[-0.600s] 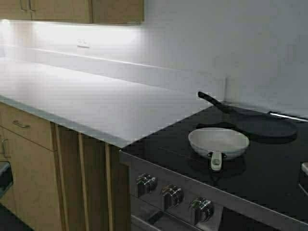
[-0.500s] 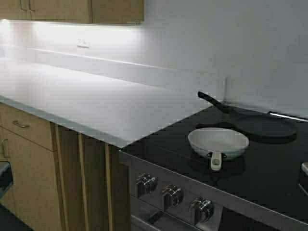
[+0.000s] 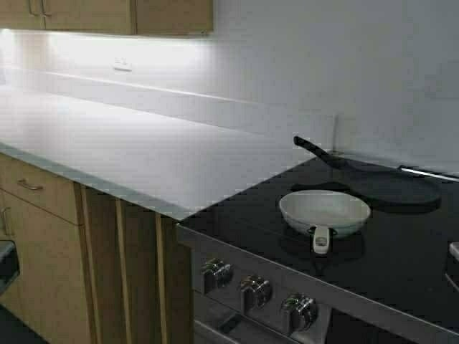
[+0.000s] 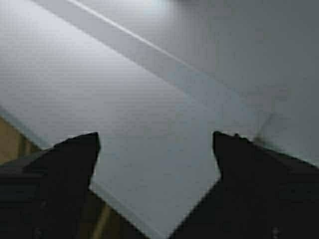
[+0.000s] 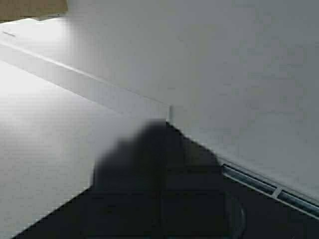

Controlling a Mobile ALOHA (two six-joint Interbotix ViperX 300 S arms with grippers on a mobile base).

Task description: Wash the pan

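One pan [image 3: 324,211], cream, is sitting on the black cooktop [image 3: 401,251], handle pointing toward 6 o'clock; black pan [image 3: 391,188] lying at its 1 o'clock. Left gripper [image 4: 154,144] is held back short of the countertop [image 4: 124,124], fingers apart. Right gripper: shut.

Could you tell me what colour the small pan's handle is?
The pan has a pale cream handle, clearest in the high view.
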